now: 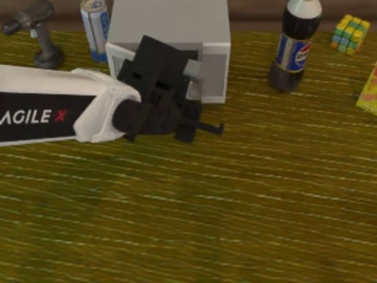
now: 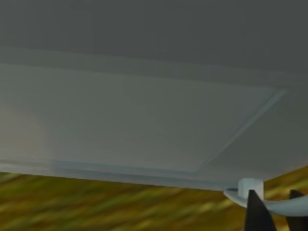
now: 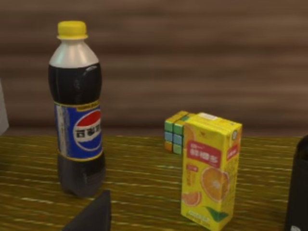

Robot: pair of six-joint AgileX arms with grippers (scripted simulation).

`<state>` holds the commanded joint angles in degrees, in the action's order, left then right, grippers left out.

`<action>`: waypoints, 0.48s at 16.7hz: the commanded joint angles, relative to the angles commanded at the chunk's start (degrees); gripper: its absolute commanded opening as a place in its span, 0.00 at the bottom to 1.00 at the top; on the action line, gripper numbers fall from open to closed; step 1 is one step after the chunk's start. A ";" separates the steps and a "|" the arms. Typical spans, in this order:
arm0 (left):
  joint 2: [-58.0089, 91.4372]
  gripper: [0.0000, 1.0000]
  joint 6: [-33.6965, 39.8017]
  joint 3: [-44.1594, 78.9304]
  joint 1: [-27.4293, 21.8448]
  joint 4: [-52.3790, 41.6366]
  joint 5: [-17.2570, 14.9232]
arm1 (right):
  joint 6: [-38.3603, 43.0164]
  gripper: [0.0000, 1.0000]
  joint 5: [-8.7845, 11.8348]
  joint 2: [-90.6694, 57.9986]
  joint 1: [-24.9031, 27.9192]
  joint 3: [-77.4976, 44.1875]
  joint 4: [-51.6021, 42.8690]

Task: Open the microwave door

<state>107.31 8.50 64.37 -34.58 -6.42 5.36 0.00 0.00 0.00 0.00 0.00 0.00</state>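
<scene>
The light grey microwave (image 1: pixel 171 23) stands at the back middle of the table. My left arm reaches in from the left and covers most of its front, so how far the microwave door stands from the body is hidden there. Close in the left wrist view, the microwave door (image 2: pixel 144 120) shows as a pale panel with a window outline and a light handle (image 2: pixel 240 195) at its edge. My left gripper (image 2: pixel 274 197) (image 1: pixel 206 125) has its narrow-set dark fingers (image 2: pixel 255 214) closed across that handle. Off the top view, my right gripper (image 3: pixel 199 211) is open and holds nothing.
A drill (image 1: pixel 38 32) and a can (image 1: pixel 95 26) stand left of the microwave. To its right are a cola bottle (image 1: pixel 294 44), a colour cube (image 1: pixel 350 34) and a yellow juice box (image 1: pixel 368 88). The front half of the striped table (image 1: pixel 188 224) is bare.
</scene>
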 joint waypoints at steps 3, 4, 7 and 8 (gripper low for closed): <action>0.00 0.00 0.00 0.00 0.00 0.00 0.00 | 0.00 1.00 0.00 0.00 0.00 0.00 0.00; 0.00 0.00 0.00 0.00 0.00 0.00 0.00 | 0.00 1.00 0.00 0.00 0.00 0.00 0.00; 0.04 0.00 0.18 0.05 -0.39 -0.02 -0.57 | 0.00 1.00 0.00 0.00 0.00 0.00 0.00; -0.21 0.00 -0.33 -0.35 -0.15 0.06 -0.84 | 0.00 1.00 0.00 0.00 0.00 0.00 0.00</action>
<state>107.10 8.16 64.03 -34.73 -6.36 4.52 0.00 0.00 0.00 0.00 0.00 0.00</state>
